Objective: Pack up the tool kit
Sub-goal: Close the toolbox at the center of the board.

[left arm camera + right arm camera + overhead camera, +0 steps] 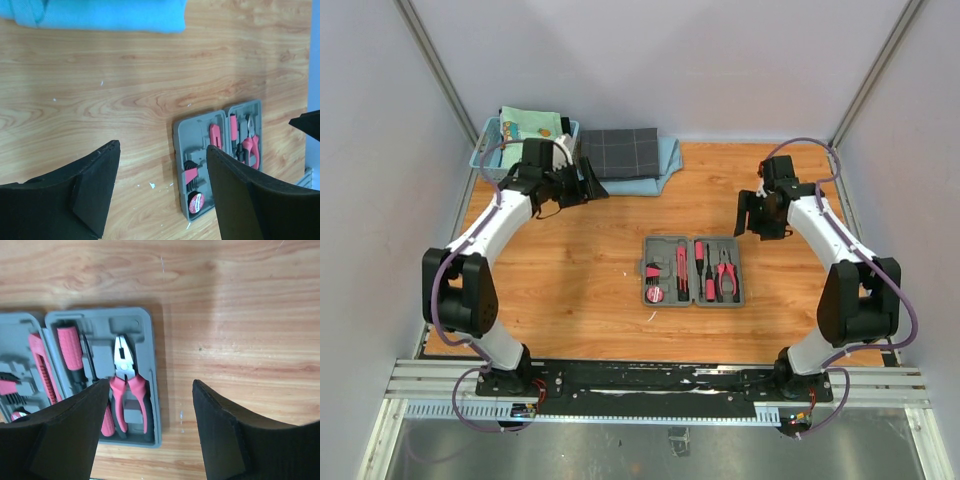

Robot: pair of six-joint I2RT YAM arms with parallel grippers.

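The grey tool kit point(692, 270) lies open and flat in the middle of the wooden table, also seen as the tool kit point(220, 155) and the tool kit point(95, 370). Pink-and-black tools sit in its slots: pliers point(127, 390), screwdrivers point(70, 352), a knife point(42, 367) and a round tape point(196, 202). My left gripper point(588, 185) hovers open near the front of the folded cloths, well away from the case, empty. My right gripper point(748, 215) stands open above the table beyond the case's right end, holding nothing.
A light blue basket point(520, 140) with folded cloths stands at the back left. Beside it a dark checked cloth point(620, 152) lies on a blue cloth point(100, 15). Small white flecks point(151, 185) dot the wood near the case.
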